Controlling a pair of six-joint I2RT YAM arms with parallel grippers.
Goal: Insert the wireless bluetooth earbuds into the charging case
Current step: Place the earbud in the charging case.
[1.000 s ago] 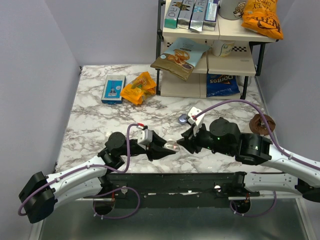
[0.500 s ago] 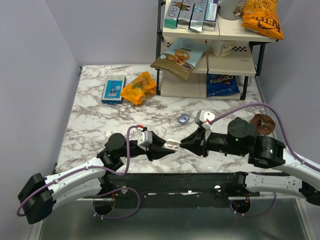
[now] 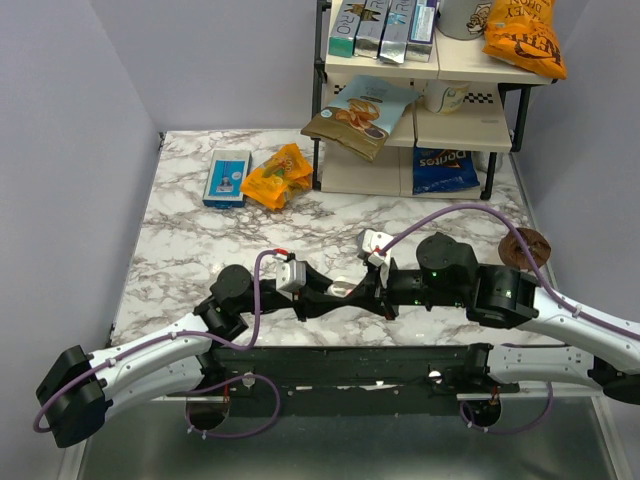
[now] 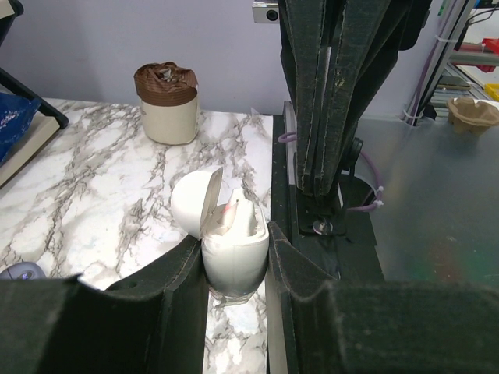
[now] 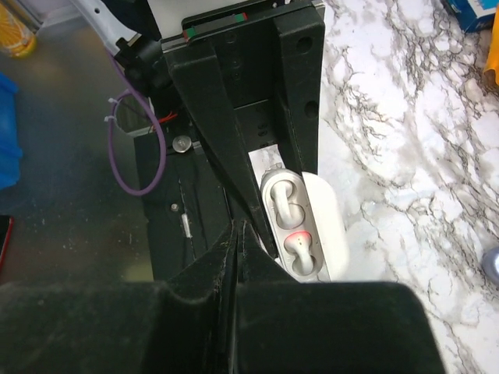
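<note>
The charging case [image 4: 234, 253] is white here, an oval shell with its lid [image 4: 191, 201] hinged open. My left gripper [image 4: 236, 261] is shut on its lower body and holds it upright well above the table; it also shows in the top view [image 3: 345, 290]. Two white earbuds lie in its wells, one plain [image 5: 282, 195] and one glowing red [image 5: 300, 245]. My right gripper [image 5: 236, 230] is shut with nothing seen between the jaws, and its tip hovers right beside the open case [image 5: 312, 226]. In the top view the right gripper [image 3: 376, 293] meets the left gripper [image 3: 335, 293] there.
A small round lilac puck lies on the marble [image 4: 19, 271], also at the right wrist view's edge [image 5: 491, 265]. A brown-topped cup [image 3: 524, 246] stands at the right. A shelf rack [image 3: 420, 150] of snack bags, a blue box [image 3: 227, 177] and an orange bag [image 3: 277, 175] stand behind.
My right gripper drew back to the right, then came left again and now sits closed over the open case. The left gripper kept hold of the case, nearly still.
</note>
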